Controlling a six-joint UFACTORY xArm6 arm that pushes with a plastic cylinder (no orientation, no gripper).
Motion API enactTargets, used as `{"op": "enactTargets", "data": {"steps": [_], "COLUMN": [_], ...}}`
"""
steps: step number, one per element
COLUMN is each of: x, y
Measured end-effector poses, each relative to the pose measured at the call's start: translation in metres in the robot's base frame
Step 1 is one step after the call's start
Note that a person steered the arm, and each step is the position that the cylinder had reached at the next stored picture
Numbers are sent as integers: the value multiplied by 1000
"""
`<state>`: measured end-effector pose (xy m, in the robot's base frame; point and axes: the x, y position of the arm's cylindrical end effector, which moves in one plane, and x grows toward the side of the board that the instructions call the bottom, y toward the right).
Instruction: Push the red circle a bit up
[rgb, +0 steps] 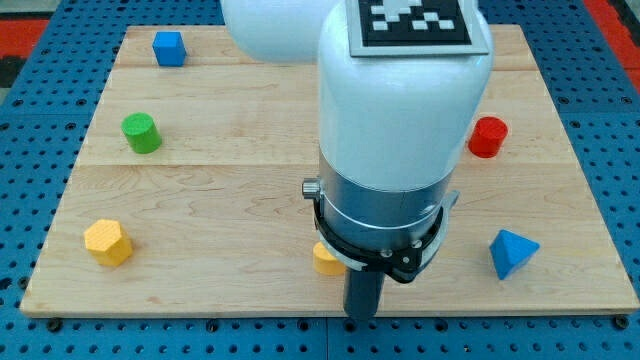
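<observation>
The red circle (488, 136), a short red cylinder, stands at the view's right, in the upper half of the wooden board (230, 170). The white arm (400, 110) fills the middle of the view and hides the board behind it. My rod reaches down toward the view's bottom edge, with my tip (361, 316) near the board's bottom edge. My tip is far below and left of the red circle and apart from it. A yellow block (326, 259) shows partly just left of the rod.
A blue cube (169, 47) is at top left. A green cylinder (141, 132) is at left. A yellow hexagonal block (107, 242) is at bottom left. A blue triangular block (511, 252) is at bottom right, below the red circle.
</observation>
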<state>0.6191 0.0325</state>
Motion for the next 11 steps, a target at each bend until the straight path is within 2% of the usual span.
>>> {"op": "enactTargets", "data": {"steps": [2,3,4,6,8,9,10,11], "x": [0,-20,-30,-101,-110,-159,-186,-201], "y": [0,5,62,116,135,151,181,186]}}
